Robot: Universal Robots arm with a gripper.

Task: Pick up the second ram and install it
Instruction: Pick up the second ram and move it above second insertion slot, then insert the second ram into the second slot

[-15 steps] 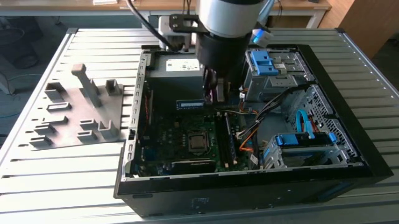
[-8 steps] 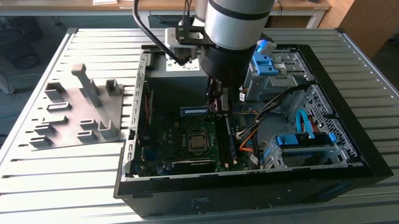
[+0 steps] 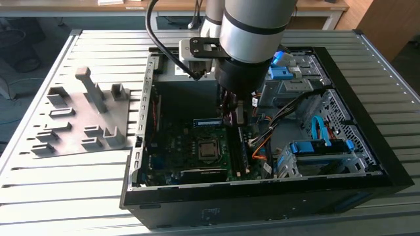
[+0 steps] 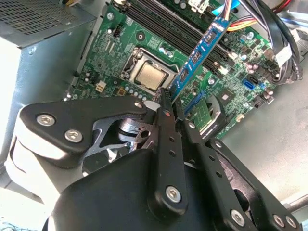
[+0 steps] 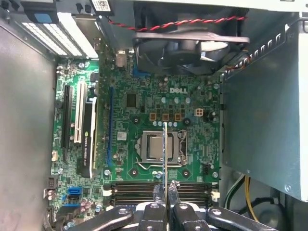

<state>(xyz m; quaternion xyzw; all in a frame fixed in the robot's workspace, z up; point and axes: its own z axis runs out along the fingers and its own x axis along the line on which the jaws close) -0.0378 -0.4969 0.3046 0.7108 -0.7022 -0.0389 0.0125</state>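
My gripper [image 3: 231, 115] is down inside the open computer case [image 3: 367, 142], shut on the second ram [image 3: 208, 121]. The ram is a thin blue-green stick with black chips. It hangs above the motherboard [image 3: 172, 147], reaching from the fingers toward the exterior view's left. In the second wrist view the ram [image 4: 199, 53] slants away from the gripper [image 4: 171, 99] over the memory slots [image 4: 161, 24]. In the first wrist view the ram [image 5: 165, 154] shows edge-on as a thin line over the processor socket [image 5: 155, 147]. There the gripper [image 5: 165, 186] sits just above the memory slots [image 5: 134, 188].
A grey slotted tray [image 3: 78, 118] lies on the slatted table [image 3: 59, 196] at the exterior view's left of the case. Inside the case are a power supply box [image 5: 262, 125], a fan [image 5: 187, 48], cable bundles [image 3: 279, 123] and blue-tabbed drive bays [image 3: 321, 147].
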